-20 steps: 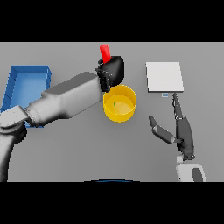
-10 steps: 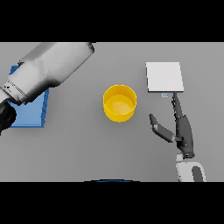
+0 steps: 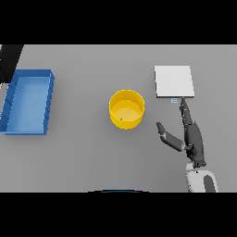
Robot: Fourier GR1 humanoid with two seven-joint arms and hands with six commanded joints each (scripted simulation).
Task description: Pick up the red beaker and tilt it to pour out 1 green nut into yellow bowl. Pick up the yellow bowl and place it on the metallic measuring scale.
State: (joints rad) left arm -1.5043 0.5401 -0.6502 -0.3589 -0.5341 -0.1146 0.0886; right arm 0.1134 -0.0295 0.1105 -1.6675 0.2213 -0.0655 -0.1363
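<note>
The yellow bowl (image 3: pixel 127 110) stands at the middle of the table with a small green nut (image 3: pixel 121 119) inside it. The metallic measuring scale (image 3: pixel 173 81) lies flat to the bowl's right and further back. My right hand (image 3: pixel 192 136) rests open on the table right of the bowl, with its fingers pointing at the scale's near edge and its thumb spread towards the bowl. A dark part of my left hand (image 3: pixel 9 58) shows at the far left edge, behind the blue tray. The red beaker is not in view.
An open blue tray (image 3: pixel 48 99) lies at the left side of the table.
My left arm has swung from above the bowl, where it held the red beaker, out to the far left edge. The beaker has left the view. The right hand has not moved.
</note>
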